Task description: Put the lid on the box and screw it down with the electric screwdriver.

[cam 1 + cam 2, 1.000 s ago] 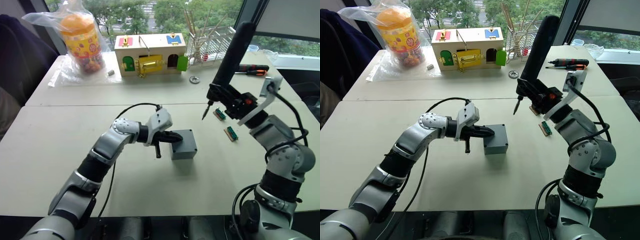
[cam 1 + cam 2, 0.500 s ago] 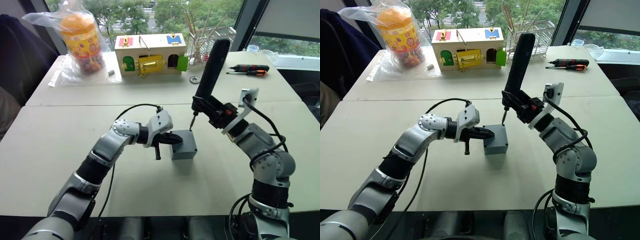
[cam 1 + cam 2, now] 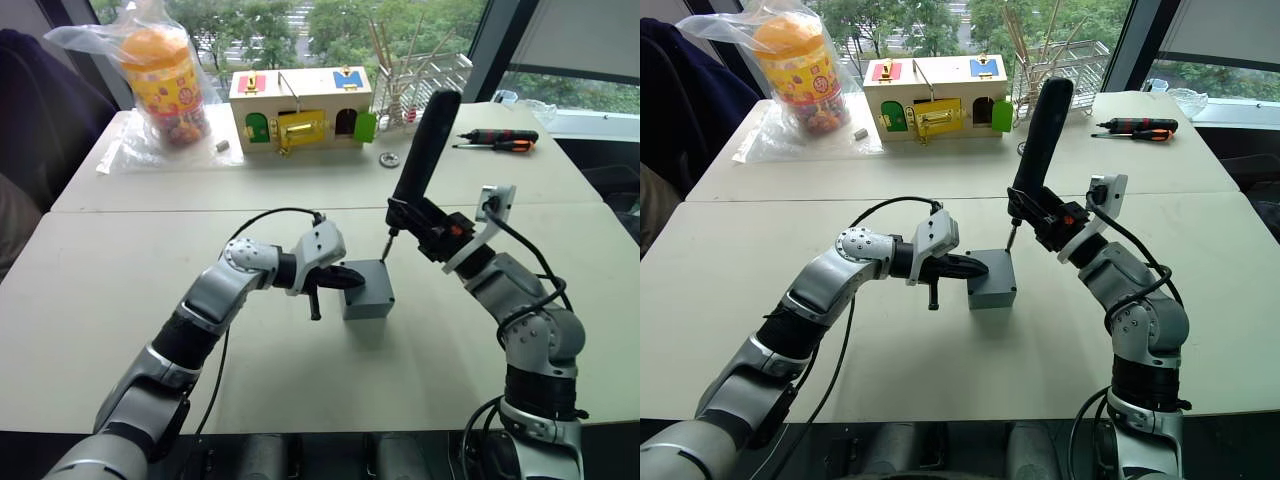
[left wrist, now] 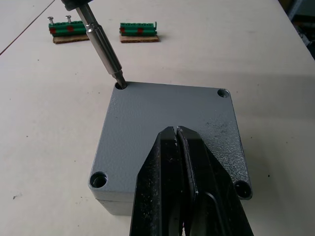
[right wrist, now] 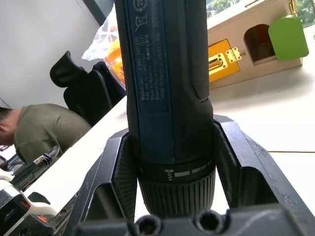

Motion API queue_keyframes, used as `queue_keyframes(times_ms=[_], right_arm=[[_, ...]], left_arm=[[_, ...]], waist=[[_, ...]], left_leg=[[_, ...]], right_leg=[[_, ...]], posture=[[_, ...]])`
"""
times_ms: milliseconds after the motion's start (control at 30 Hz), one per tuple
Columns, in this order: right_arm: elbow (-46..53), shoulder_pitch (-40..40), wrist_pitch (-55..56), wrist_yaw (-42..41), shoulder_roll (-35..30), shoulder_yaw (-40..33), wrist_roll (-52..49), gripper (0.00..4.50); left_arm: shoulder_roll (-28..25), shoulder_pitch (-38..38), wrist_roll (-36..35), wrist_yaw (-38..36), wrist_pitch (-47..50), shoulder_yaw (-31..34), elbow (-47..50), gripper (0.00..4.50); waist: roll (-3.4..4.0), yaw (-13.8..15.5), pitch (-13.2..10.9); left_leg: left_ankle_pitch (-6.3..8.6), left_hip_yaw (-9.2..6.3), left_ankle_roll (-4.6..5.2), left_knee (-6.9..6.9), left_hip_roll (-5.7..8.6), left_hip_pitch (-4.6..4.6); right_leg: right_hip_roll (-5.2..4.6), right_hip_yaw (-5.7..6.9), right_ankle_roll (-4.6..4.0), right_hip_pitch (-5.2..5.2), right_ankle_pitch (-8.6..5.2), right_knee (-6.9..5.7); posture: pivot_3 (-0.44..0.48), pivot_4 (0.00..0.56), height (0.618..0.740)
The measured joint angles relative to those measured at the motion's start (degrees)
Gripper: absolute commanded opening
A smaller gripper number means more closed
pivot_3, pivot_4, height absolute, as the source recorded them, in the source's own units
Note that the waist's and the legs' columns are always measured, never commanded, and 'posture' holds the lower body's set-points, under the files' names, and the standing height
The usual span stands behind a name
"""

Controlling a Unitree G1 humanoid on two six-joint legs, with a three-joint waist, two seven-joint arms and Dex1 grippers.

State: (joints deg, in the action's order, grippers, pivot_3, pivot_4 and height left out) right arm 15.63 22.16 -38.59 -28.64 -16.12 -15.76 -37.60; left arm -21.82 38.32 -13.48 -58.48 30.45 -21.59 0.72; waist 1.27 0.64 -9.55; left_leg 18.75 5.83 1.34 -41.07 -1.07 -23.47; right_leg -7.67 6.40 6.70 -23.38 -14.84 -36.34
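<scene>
right end effector (image 5: 172, 196) grips the electric screwdriver (image 3: 420, 160), bit in the lid (image 4: 172, 110) corner hole.

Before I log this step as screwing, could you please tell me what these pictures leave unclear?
- Whether a screw sits in the corner hole: in the left wrist view the screwdriver bit covers it.
- The inside of the box: the lid covers it.
- The near middle of the lid: the left gripper, jaws closed, lies over it.
- Small print on the electric screwdriver: too small to read in full.
</scene>
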Motion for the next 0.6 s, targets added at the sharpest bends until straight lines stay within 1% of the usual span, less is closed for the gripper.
queue_keyframes(times_ms=[100,267,600], right_arm=[[0.6,-1.3,2.8,-1.1,-1.3,2.2,1.3,1.74],[1.0,-3.5,8.5,-2.0,-1.2,5.0,3.8,1.74],[-1.5,-6.6,20.0,-0.5,1.6,9.3,9.7,1.74]], left_arm=[[0.0,0.0,0.0,0.0,0.1,0.0,0.0,0.0],[0.0,-0.2,0.2,0.0,0.0,0.0,0.0,0.0],[0.0,-0.9,0.3,0.1,0.2,0.0,0.1,0.0]], waist=[[-0.04,0.0,0.0],[-0.13,0.0,0.1],[-0.65,-0.1,0.5]], left_leg=[[0.0,-0.01,0.0,0.0,0.0,0.03],[0.0,-0.03,0.0,0.01,-0.01,0.11],[0.0,-0.18,0.0,0.01,-0.11,0.22]], right_leg=[[0.0,0.0,0.0,0.02,0.0,0.01],[0.0,-0.01,-0.01,0.08,-0.01,0.02],[0.02,-0.01,-0.02,0.2,-0.01,0.03]], posture=[[0.0,0.15,0.708],[0.0,0.15,0.708],[0.0,0.15,0.708]])
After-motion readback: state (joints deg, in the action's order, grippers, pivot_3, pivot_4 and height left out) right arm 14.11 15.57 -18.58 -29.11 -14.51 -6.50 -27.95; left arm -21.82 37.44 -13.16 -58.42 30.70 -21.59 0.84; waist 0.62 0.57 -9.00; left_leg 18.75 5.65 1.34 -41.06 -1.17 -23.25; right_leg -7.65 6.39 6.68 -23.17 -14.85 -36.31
